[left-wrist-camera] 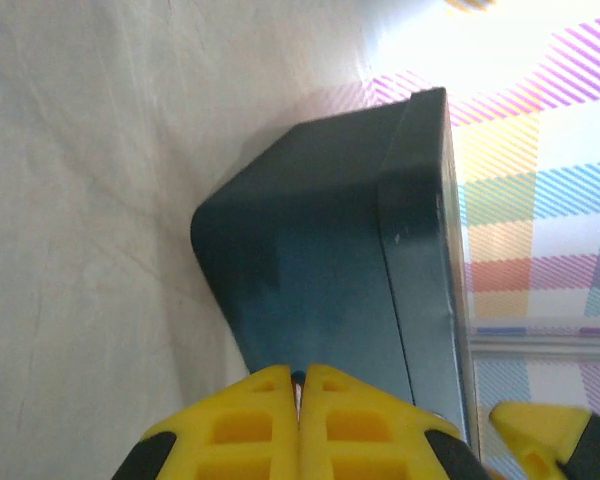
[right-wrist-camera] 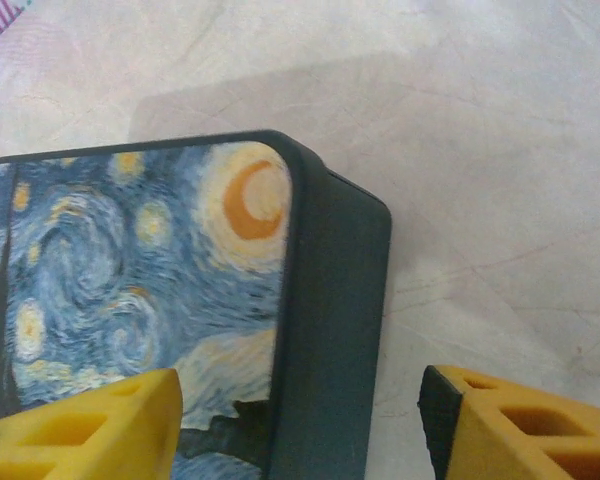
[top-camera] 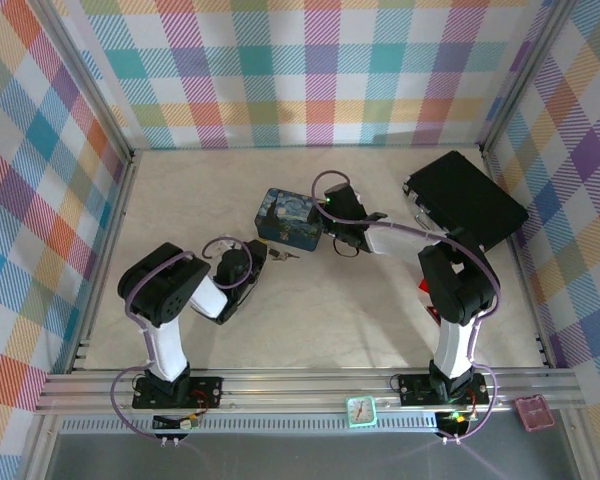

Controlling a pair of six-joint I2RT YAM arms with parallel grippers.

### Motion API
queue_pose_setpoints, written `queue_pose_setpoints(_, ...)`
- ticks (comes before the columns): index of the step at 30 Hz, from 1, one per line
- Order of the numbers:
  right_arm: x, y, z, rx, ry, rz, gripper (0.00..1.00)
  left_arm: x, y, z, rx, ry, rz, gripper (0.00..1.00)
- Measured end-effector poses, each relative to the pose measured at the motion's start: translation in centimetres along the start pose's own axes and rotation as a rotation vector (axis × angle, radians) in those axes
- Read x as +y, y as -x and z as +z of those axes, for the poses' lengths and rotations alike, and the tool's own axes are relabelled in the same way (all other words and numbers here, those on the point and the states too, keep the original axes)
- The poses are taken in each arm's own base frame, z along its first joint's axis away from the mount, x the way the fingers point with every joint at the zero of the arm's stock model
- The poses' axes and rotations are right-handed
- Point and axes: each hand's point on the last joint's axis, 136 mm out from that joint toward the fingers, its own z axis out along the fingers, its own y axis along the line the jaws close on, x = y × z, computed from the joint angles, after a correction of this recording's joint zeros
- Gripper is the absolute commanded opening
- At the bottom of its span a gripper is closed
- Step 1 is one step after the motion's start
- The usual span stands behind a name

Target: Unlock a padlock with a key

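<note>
Yellow left fingers (left-wrist-camera: 250,425) press together close before the blue painted tin (top-camera: 285,218) near the middle of the tabletop (top-camera: 360,320). Straddling the tin's corner, the right fingers (right-wrist-camera: 520,430) stand apart. The padlock (top-camera: 281,255) lies just beside the tin's near side, at the left fingertips.

Left gripper (left-wrist-camera: 298,402) closed; right gripper (right-wrist-camera: 300,425) spread wide.

The padlock (top-camera: 277,253), tiny, dark and blocky, lies near the middle of the table (top-camera: 330,320); the thin greyish key (top-camera: 293,256) lies just beside it.
</note>
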Motion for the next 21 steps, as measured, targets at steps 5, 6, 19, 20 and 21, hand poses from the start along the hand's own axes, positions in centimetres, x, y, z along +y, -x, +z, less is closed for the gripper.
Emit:
queue_pose_setpoints(5,1.1,0.8,-1.2,0.000,0.020,-0.122,0.79,-1.5,-0.6,-2.1,0.068,0.018,0.044,0.00)
queue_pose_setpoints(6,1.2,0.9,-1.7,0.001,0.019,-0.152,0.81,-2.0,-0.8,-2.6,0.085,0.022,0.064,0.00)
queue_pose_setpoints(19,-4.0,3.1,-9.3,-0.087,-0.154,-0.438,0.99,-2.8,-7.4,-4.9,0.393,0.220,0.389,0.00)
queue_pose_setpoints(20,-5.3,3.2,-9.5,-0.089,-0.190,-0.452,0.99,-1.8,-7.9,-5.1,0.417,0.252,0.403,0.00)
queue_pose_setpoints(21,-6.6,3.3,-9.7,-0.090,-0.228,-0.462,0.99,-0.7,-8.5,-5.2,0.440,0.285,0.415,0.00)
